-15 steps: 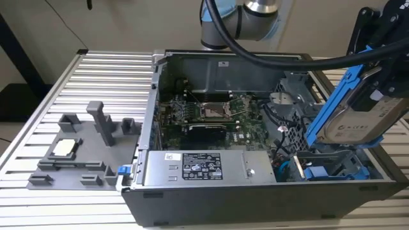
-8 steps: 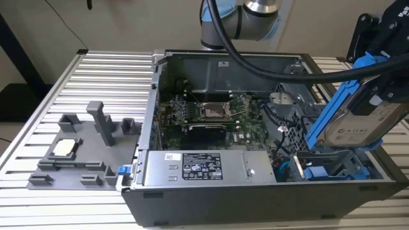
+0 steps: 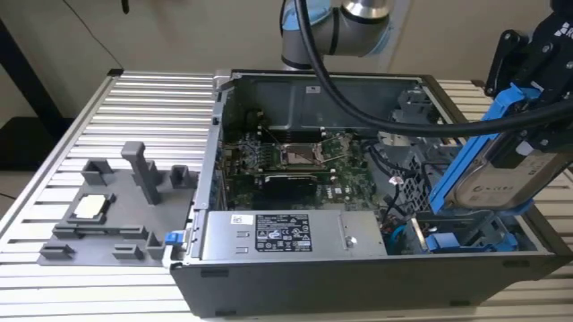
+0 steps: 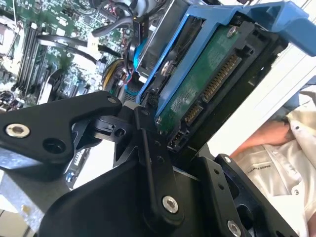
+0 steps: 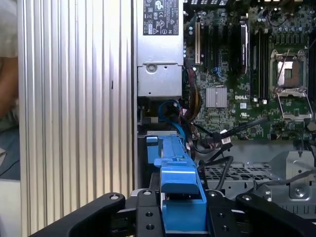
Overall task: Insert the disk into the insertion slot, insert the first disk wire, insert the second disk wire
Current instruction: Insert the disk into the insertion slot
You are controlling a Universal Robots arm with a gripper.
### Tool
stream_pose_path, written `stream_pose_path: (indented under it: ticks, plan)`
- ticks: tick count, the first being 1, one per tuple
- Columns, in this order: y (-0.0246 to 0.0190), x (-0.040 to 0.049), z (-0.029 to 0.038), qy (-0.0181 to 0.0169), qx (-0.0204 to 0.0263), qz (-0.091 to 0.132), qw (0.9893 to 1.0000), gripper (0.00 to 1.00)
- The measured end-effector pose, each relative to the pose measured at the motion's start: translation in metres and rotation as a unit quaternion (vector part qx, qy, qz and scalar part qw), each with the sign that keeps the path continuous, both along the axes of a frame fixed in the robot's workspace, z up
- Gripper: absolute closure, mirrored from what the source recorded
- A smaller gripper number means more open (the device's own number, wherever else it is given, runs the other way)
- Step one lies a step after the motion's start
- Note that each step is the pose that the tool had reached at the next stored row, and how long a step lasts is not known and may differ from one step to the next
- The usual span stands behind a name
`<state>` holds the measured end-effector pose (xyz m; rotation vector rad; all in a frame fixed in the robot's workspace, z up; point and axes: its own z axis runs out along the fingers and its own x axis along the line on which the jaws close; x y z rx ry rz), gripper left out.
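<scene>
Exterior view: end effector (image 3: 527, 114) grips disk (image 3: 492, 176) above insertion slot (image 3: 463, 228)

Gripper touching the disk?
Touching. In the first wrist view the gripper clamps the disk by its blue frame on both sides, with no gap.

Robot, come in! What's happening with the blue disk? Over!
Gripper shut on disk. Disk tilted, lower end at insertion slot, not seated. Loose cables beside slot.

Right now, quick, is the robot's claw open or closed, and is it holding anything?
Gripper: closed on the blue-framed silver disk, held tilted over the open grey metal computer case.
</scene>
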<state>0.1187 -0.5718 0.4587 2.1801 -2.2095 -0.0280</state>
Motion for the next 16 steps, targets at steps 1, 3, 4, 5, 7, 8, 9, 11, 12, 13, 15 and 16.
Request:
stream_pose_path:
  ticks: [1, 3, 4, 5, 7, 8, 9, 11, 12, 13, 15, 16]
  plan:
    - [0.0, 0.0003, -0.0013, 0.0, 0.0001, 0.0, 1.0, 0.67]
    - [0.0, 0.0006, -0.0036, -0.0001, 0.0001, 0.0, 1.0, 0.67]
    - [0.0, 0.0008, -0.0048, -0.0001, 0.0, 0.001, 1.0, 0.67]
    - [0.0, 0.0009, -0.0059, -0.0002, 0.0001, 0.001, 1.0, 0.67]
    - [0.0, 0.0012, -0.0078, -0.0003, 0.0, 0.001, 1.0, 0.67]
    - [0.0, 0.0013, -0.0088, -0.0004, 0.0001, 0.001, 1.0, 0.67]
    - [0.0, 0.0015, -0.0098, -0.0004, 0.0, 0.001, 1.0, 0.67]
    - [0.0, 0.002, -0.0121, -0.0004, 0.0001, 0.001, 1.0, 0.67]
    - [0.0, 0.0022, -0.0133, -0.0004, 0.0001, 0.001, 1.0, 0.67]
    - [0.0, 0.0023, -0.0144, -0.0004, 0.0, 0.001, 1.0, 0.67]
    - [0.0, 0.0029, -0.0168, -0.0004, 0.0001, 0.002, 1.0, 0.67]
    - [0.0, 0.0033, -0.0182, -0.0004, 0.0001, 0.002, 1.0, 0.67]
